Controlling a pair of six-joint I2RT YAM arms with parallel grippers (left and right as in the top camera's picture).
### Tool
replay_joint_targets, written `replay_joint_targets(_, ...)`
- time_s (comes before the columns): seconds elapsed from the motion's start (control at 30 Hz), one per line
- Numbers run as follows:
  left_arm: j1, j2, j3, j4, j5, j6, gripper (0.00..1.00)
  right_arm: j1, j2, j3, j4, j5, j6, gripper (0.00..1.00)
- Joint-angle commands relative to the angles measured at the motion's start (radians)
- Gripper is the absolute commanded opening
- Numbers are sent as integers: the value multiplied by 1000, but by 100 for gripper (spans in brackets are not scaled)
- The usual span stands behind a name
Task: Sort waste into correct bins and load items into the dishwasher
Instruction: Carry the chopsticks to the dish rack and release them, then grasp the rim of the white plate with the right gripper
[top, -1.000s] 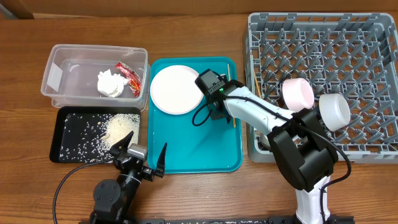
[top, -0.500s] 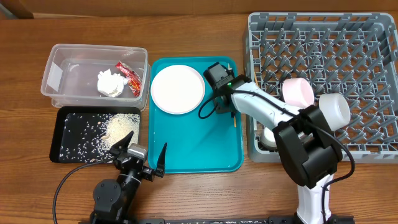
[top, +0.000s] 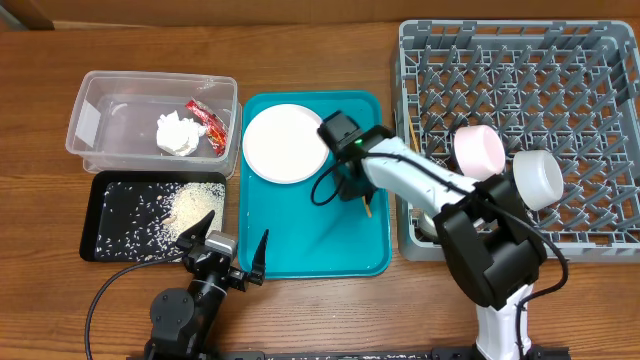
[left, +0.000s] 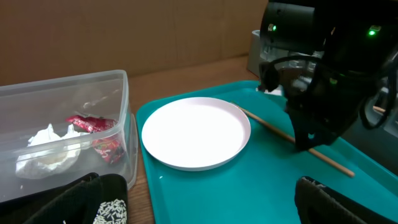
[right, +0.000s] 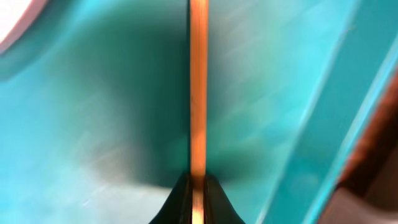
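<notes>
The right gripper (right: 198, 188) holds the chopstick (right: 198, 87), which is thin, light, stiff and probably slippery; a hold near its middle should prevent swinging.

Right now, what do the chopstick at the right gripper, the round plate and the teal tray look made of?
Chopstick: likely wood or bamboo, matte, tan-orange, thin and straight.
Plate: smooth white, soft sheen; ceramic or melamine, cannot tell which.
Teal tray: probably moulded plastic, uniform colour, faint gloss, raised rounded rim.
</notes>
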Motion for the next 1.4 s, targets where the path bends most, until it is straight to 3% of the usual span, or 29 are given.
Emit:
replay_joint_targets(0.0,5,-11,-4,0,11,8,100,16,-58,81,-58,-23,98,4)
replay_joint_targets(0.37,5,-11,-4,0,11,8,100,-116,-349,203,-153,-3,109,4)
replay_joint_targets(0.53,5,-11,-4,0,11,8,100,-213,-333,175,-160,-3,-7,4)
replay_joint_targets(0.73,5,-11,-4,0,11,8,100,-257,-253,104,-155,51,-30,4)
replay_joint_targets(0.77,5,-11,-4,0,11,8,100,-261,-245,102,-164,50,-28,5)
replay_joint_targets(0.8,5,-11,-4,0,11,8,100,-260,-241,102,-167,48,-27,16)
replay_joint_targets(0.83,5,-11,-4,0,11,8,100,-260,-242,104,-166,49,-27,34)
replay_joint_targets(0.9,5,-11,-4,0,11,8,100,-254,-254,123,-175,47,-17,45)
replay_joint_targets(1.03,5,-11,-4,0,11,8,100,-212,-311,150,-167,-25,0,46)
replay_joint_targets(1.17,5,-11,-4,0,11,8,100,-162,-333,148,-89,-251,18,48)
replay_joint_targets(1.37,5,-11,-4,0,11,8,100,-118,-262,104,51,-285,210,48)
